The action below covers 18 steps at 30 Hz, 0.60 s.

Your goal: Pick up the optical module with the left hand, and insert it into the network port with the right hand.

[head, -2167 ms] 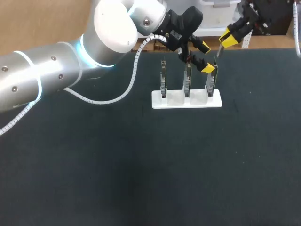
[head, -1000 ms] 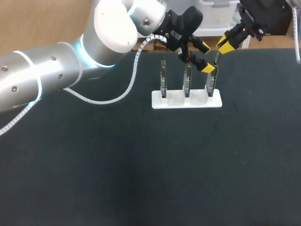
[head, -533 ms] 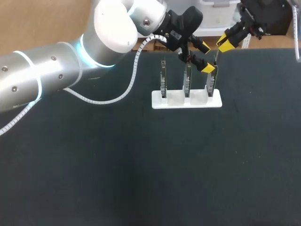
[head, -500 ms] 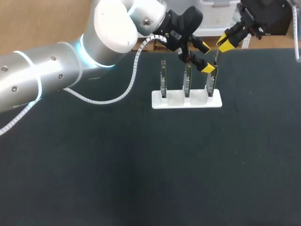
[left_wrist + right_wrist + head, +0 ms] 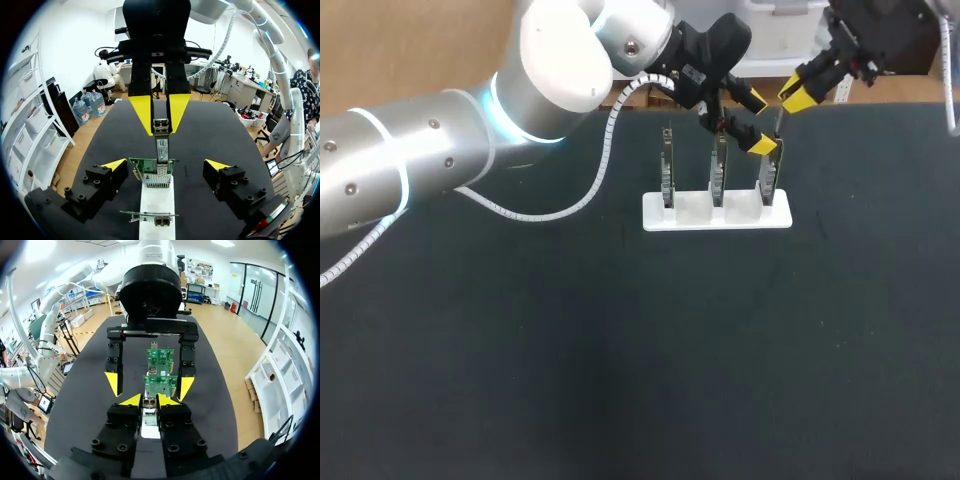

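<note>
The optical module (image 5: 162, 144) is a slim metal stick held upright. My right gripper (image 5: 796, 93) is shut on its upper end, seen head-on in the left wrist view as right gripper (image 5: 160, 111). The module's lower tip meets the port cage on the rightmost green network card (image 5: 768, 176), the card (image 5: 152, 171) farthest in the left wrist view. My left gripper (image 5: 756, 122) stands open around that card's top, fingers well apart on either side and touching nothing. In the right wrist view my right gripper (image 5: 148, 400) shows only a sliver of the module between its tips.
A white holder (image 5: 716, 214) at the table's far middle carries three upright green cards; the other two (image 5: 666, 166) (image 5: 718, 170) stand left of the one being worked on. My left arm's bulky white elbow (image 5: 565, 55) hangs over the table's far left.
My right gripper has carried the module left and slightly down, over the rightmost card; over the last second it barely shifted. My left arm has stayed put, open.
</note>
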### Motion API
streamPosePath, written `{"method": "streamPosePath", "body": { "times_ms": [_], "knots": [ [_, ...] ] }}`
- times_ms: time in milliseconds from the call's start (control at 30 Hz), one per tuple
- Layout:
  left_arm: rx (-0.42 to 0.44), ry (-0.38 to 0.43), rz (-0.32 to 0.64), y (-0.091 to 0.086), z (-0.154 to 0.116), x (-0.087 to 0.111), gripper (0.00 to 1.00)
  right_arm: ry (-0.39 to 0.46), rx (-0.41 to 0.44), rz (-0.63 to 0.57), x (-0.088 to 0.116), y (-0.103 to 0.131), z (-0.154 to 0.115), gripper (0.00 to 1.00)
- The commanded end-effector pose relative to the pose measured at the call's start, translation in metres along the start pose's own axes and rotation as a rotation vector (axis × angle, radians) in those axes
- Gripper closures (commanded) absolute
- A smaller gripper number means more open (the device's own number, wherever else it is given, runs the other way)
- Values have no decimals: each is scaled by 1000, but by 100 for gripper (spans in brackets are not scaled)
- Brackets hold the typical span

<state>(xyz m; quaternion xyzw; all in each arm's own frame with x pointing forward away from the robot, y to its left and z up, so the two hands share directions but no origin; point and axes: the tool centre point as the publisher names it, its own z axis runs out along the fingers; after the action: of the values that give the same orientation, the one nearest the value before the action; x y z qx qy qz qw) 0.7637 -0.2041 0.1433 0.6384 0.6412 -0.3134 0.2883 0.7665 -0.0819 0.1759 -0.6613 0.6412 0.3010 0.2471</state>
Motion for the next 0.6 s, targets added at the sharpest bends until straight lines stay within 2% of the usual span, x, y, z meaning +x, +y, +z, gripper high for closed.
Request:
{"method": "streamPosePath", "body": {
  "times_ms": [33, 600],
  "knots": [
    [4, 4, 0, 2, 1, -1, 0, -1, -3, 0, 1, -3, 1, 100],
    [4, 4, 0, 2, 1, -1, 0, 42, -9, -26, -2, -5, 4, 100]
  ]
}}
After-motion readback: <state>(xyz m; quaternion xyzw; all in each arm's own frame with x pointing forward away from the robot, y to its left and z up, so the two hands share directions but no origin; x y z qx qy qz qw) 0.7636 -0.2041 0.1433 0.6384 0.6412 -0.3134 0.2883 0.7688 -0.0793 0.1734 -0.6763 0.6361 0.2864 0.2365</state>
